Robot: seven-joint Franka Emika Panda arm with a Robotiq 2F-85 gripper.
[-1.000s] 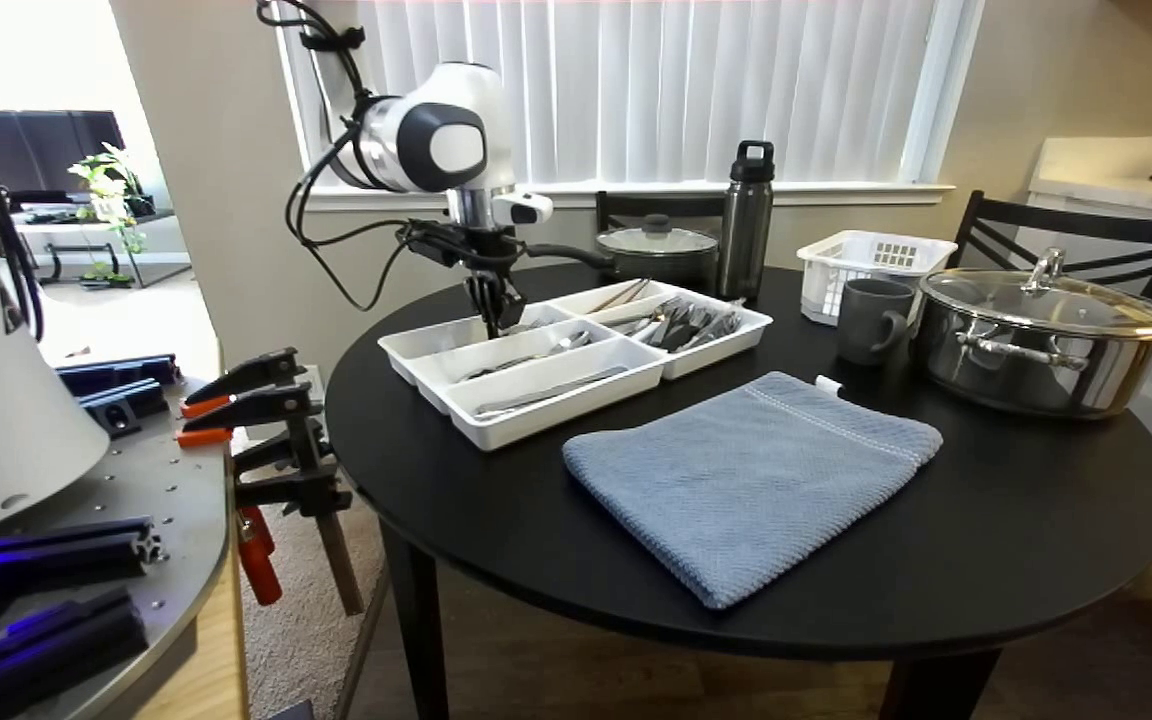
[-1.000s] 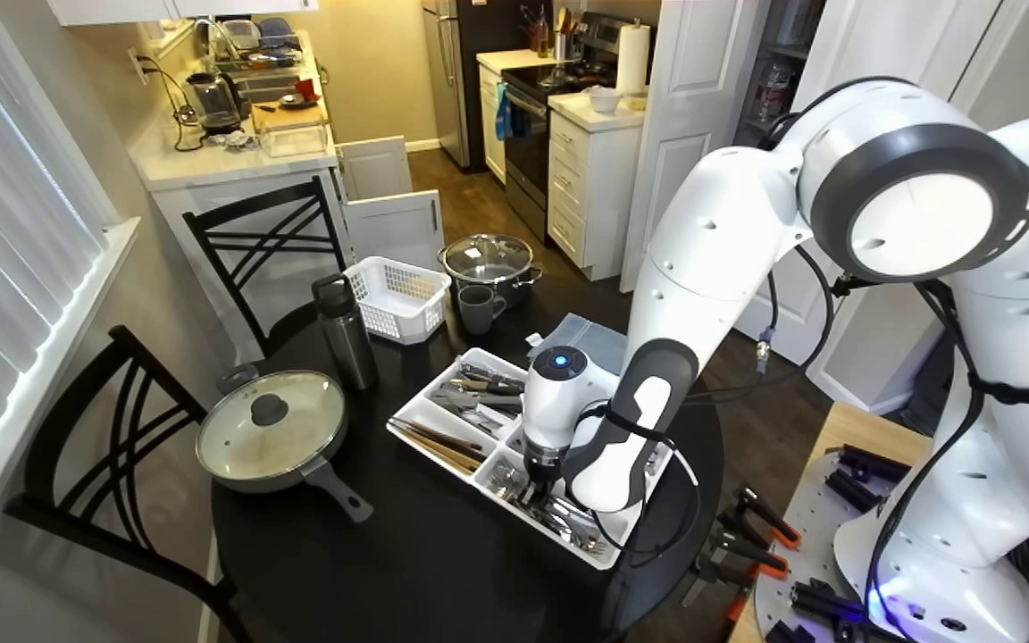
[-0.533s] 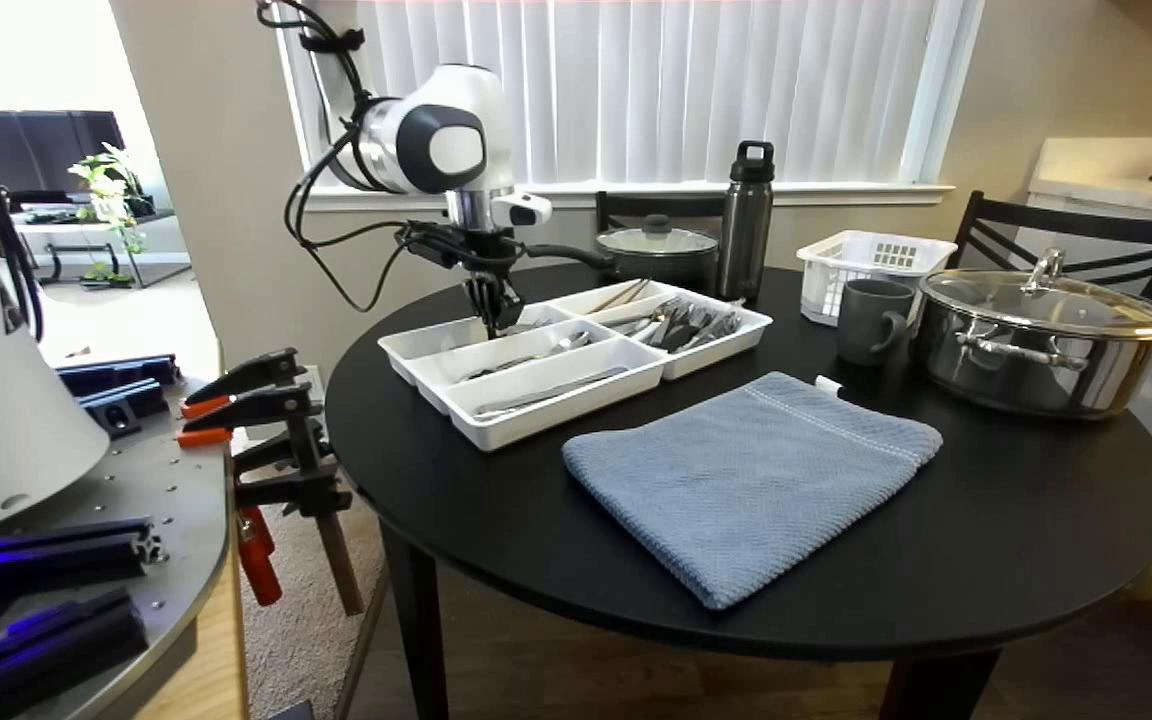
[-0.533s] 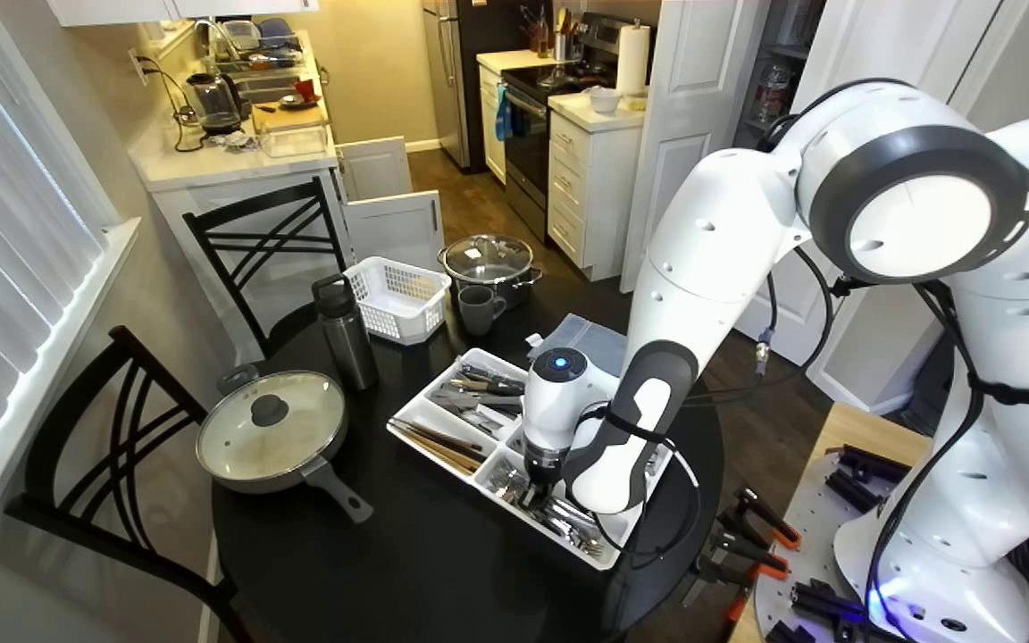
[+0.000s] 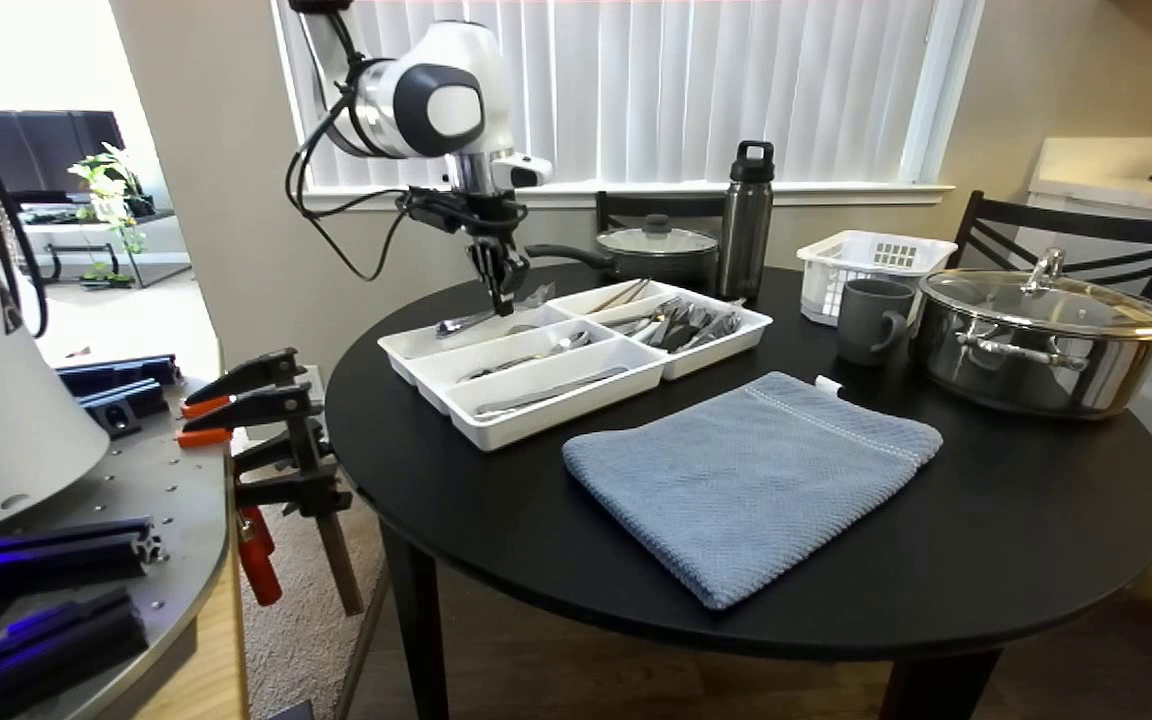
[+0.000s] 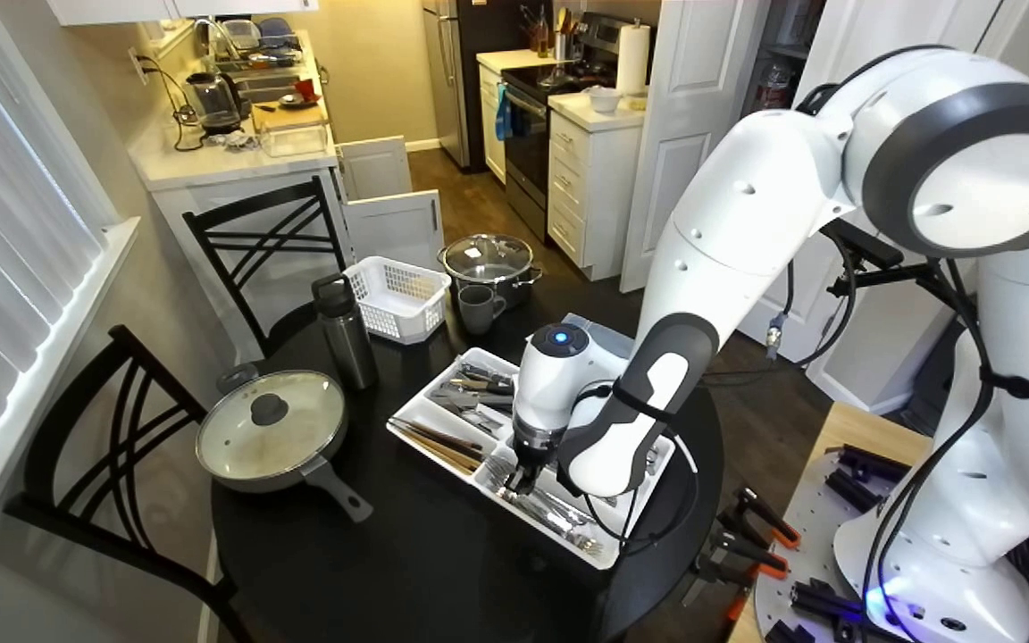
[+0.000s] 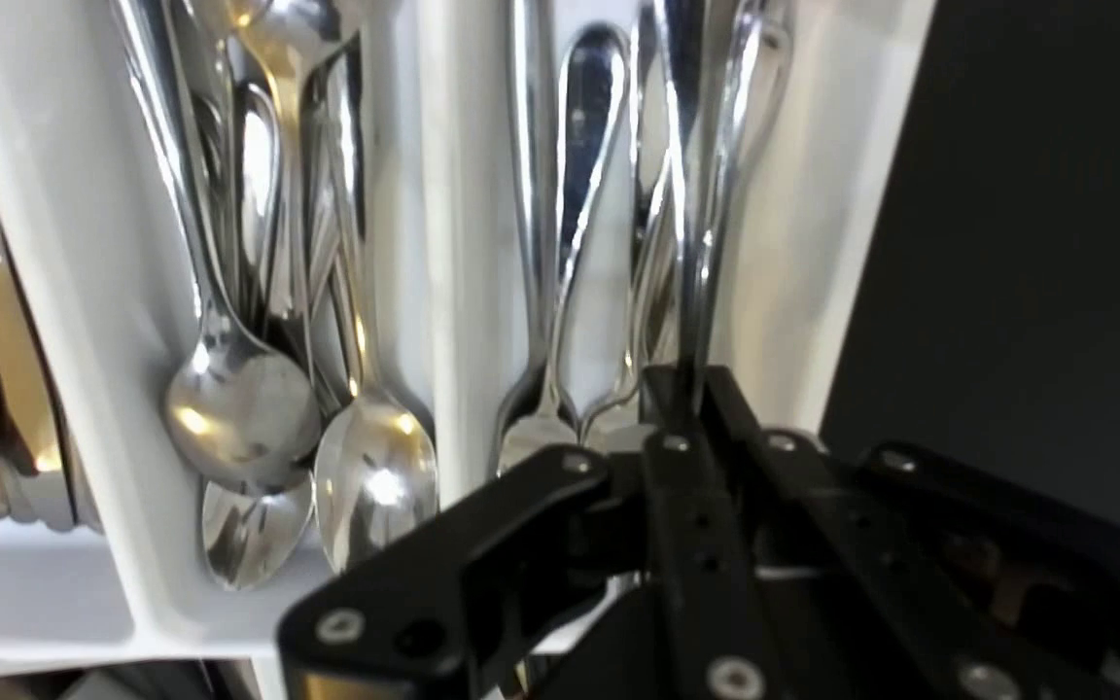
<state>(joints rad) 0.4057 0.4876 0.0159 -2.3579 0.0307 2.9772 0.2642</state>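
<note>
My gripper (image 5: pixel 503 302) is shut on a silver utensil (image 5: pixel 458 325), held just above the back-left compartment of a white divided cutlery tray (image 5: pixel 566 412). In the wrist view the jaws (image 7: pixel 694 387) pinch the utensil's shiny handle (image 7: pixel 684 194), which runs up and away. I cannot tell whether one handle or two are pinched. The utensil looks like a fork, but its head is hidden by the jaws there. Forks (image 7: pixel 589 146) lie below, with spoons (image 7: pixel 244 408) and knives (image 7: pixel 11 360) in neighbouring compartments. The gripper also shows in an exterior view (image 6: pixel 522 482) over the tray.
The round black table (image 5: pixel 866 560) also bears a blue folded towel (image 5: pixel 746 480), a steel pot (image 5: pixel 1026 350), a grey mug (image 5: pixel 866 325), a white basket (image 5: pixel 821 270), a dark bottle (image 5: pixel 746 230) and a lidded pan (image 6: pixel 273 424). Chopsticks (image 6: pixel 434 446) lie in the tray.
My gripper has risen from inside the tray compartment with the silver utensil between its jaws. The arm has lifted and drawn back a little. The tray and other things have stayed put.
</note>
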